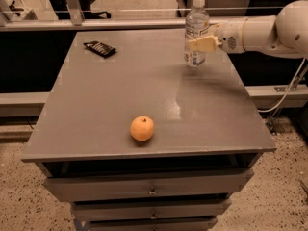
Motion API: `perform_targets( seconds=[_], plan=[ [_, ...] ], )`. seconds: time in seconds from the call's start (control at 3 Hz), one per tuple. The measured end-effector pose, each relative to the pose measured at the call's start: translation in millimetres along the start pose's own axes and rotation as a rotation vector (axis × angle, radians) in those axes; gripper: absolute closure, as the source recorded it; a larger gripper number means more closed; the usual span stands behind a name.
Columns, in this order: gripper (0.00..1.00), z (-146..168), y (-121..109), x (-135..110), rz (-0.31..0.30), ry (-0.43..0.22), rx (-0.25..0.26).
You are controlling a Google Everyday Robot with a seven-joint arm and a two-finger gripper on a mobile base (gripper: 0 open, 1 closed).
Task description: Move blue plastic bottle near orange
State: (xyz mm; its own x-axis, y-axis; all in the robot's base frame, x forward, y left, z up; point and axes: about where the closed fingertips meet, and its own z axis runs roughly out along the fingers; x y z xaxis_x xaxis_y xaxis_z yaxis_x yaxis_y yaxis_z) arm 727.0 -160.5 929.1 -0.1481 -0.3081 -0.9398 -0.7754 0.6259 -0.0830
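Looking at the far right corner of the bench [120, 90], I have the gripper [201, 44] sitting at mid-height on the blue plastic bottle [195, 28], right at the lower edge of its label. The arm [260, 32] comes in level from the right of the view. The gripper is clamped on the bottle.

The bottle is upright, cap on top, long axis straight up, its base just off the bench near the back edge. The orange [142, 128] sits well apart from it, close to the front edge and a little left of centre in the view. So the line that matters runs diagonally: from the bottle, toward the front of the bench and leftward. Nothing lies on that line. The black packet [99, 48] is off in the far left corner, well clear.

My read is that the carry has only just begun, since bottle and orange are about as far apart as this bench allows. The bottle is tall and narrow, so I would keep it vertical across the diagonal and set it down just beside the orange without touching it, because a nudge would likely send the fruit rolling toward the front edge.
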Motion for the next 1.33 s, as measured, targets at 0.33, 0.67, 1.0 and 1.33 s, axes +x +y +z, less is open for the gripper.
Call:
perform_targets(
  seconds=[0.33,0.67,1.0,1.33],
  plan=[
    [1.0,-45.3,43.5,-28.2,-0.029,-0.041,-0.07],
    [1.0,-45.2,43.6,-28.2,-0.029,-0.041,-0.07],
    [1.0,-43.8,76.8,-20.0,-0.029,-0.038,-0.15],
    [1.0,-47.6,123.9,-7.2,-0.029,-0.042,-0.238]
  ],
)
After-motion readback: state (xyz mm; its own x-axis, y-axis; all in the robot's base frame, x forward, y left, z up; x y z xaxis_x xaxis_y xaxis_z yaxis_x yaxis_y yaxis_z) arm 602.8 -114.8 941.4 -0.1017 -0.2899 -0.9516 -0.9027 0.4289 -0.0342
